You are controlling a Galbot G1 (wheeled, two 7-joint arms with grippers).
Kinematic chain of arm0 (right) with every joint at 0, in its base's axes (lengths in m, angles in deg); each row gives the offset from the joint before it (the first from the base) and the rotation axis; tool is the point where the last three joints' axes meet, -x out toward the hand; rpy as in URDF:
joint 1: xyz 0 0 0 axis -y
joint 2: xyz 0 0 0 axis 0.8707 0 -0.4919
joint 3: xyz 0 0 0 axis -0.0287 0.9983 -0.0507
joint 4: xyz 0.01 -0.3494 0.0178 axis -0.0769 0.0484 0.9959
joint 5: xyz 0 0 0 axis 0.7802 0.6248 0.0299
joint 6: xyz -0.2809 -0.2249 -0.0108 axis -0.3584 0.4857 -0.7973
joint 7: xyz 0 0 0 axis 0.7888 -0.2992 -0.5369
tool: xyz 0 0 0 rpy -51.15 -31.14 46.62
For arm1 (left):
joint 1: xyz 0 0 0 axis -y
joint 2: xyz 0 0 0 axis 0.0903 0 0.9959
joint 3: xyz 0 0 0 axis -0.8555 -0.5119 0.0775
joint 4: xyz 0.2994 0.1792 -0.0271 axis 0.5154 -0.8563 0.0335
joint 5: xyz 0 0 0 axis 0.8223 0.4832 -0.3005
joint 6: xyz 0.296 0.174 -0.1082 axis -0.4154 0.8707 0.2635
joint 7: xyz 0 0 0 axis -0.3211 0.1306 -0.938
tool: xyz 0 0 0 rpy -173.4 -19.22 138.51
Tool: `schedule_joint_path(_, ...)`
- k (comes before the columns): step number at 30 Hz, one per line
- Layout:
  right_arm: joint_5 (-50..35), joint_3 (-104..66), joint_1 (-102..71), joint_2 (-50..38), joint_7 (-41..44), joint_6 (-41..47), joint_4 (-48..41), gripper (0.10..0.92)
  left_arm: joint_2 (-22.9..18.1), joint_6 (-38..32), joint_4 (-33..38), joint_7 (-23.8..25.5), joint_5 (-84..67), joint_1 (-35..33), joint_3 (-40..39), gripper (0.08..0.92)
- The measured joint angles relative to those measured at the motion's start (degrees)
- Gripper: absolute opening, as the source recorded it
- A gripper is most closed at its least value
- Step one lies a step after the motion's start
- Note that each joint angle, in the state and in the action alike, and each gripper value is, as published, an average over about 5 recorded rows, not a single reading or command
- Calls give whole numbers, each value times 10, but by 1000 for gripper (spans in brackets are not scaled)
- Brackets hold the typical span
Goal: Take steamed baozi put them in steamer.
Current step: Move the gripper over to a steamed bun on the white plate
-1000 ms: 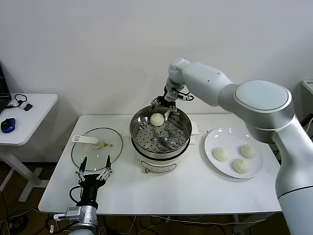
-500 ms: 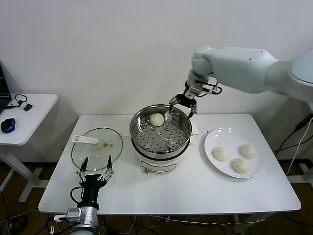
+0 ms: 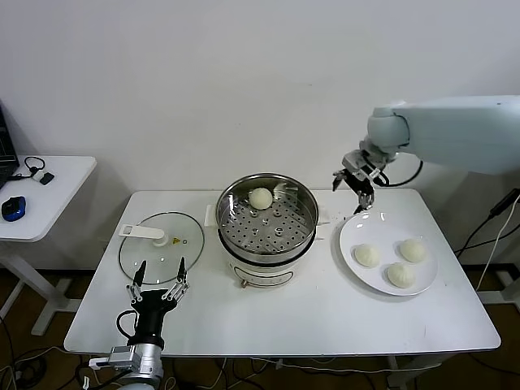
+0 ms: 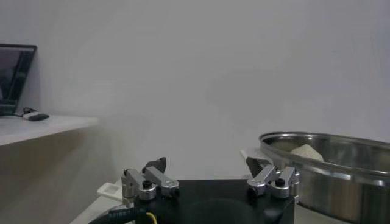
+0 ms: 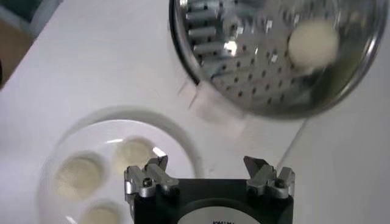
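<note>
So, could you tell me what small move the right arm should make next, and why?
Probably lower the right claw onto the nearest baozi on the white plate. The claw is open and empty, hanging above the plate's far rim. Only one bun sits in the steamer, and three wait on the plate. The left claw is parked by the glass lid.

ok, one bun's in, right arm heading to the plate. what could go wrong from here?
1. The three cream-white dough buns sit clustered on the round white plate; the open right end effector may nudge a neighbour.
2. The next drop could land on the bun at the far side of the shiny steel steamer.
</note>
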Motion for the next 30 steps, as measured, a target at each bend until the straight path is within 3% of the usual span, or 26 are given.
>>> schedule_joint_path(11, -10, -35, -71, -53, 15, 102, -5, 823, 0, 1, -4, 1, 2, 0, 5, 823)
schedule_joint_path(30, 37, -158, -246, -51, 39, 100, -128, 823, 0, -1, -17, -1, 8, 1, 13, 823)
